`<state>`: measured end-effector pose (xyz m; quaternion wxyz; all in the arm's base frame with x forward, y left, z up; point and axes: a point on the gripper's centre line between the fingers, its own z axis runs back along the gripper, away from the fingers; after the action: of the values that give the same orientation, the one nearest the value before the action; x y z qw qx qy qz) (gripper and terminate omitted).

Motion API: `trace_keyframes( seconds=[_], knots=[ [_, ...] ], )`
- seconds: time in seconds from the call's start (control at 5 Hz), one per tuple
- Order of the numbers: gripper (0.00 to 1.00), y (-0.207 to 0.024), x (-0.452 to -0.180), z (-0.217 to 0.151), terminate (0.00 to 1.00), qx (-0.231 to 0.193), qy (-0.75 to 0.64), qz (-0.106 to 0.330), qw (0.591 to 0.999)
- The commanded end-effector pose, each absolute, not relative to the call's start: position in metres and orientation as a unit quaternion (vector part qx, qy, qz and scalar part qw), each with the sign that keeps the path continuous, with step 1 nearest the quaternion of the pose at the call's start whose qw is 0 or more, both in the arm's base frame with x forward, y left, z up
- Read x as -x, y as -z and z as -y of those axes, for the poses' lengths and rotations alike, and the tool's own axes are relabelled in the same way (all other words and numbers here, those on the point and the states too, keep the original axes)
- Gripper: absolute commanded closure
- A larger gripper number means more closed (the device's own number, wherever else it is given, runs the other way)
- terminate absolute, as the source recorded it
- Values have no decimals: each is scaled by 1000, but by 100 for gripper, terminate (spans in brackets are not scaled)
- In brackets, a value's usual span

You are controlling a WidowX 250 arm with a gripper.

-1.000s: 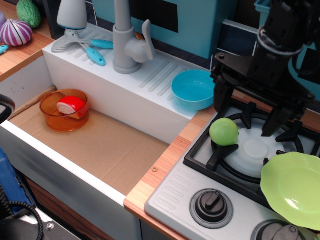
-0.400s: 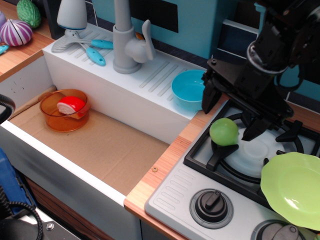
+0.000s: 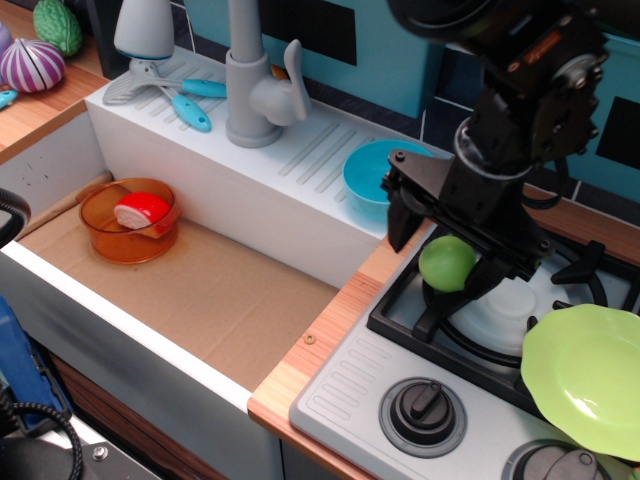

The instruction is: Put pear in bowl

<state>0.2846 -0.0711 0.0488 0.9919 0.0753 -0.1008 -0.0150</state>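
The pear (image 3: 446,264), a small smooth light-green ball-like fruit, sits on the stove grate at the burner's left edge. My black gripper (image 3: 445,248) is open and straddles it, one finger (image 3: 399,220) to its left and the other at its right. The fingers do not clearly touch the pear. The turquoise-blue bowl (image 3: 376,177) stands on the white sink ledge just left of the gripper, partly hidden by the arm.
A lime-green plate (image 3: 585,376) lies at the stove's right front. An orange transparent bowl (image 3: 130,219) holding a red-and-white item sits in the sink. A grey faucet (image 3: 253,88) stands on the ledge. Stove knobs (image 3: 422,407) are at the front.
The gripper has moved left and down from above the burner, so that its open fingers now stand on either side of the pear. The pear and bowl have not moved.
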Motion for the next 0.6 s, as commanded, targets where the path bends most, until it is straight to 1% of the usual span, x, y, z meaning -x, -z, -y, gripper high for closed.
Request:
trace_keyframes(
  seconds=[0.0, 0.2, 0.4],
  knots=[
    [100, -50, -295, 67, 0, -37, 4, 133, 990],
    [100, -55, -295, 68, 0, -33, 3, 126, 991],
    [100, -76, -302, 56, 0, -65, 21, 109, 992]
  ],
)
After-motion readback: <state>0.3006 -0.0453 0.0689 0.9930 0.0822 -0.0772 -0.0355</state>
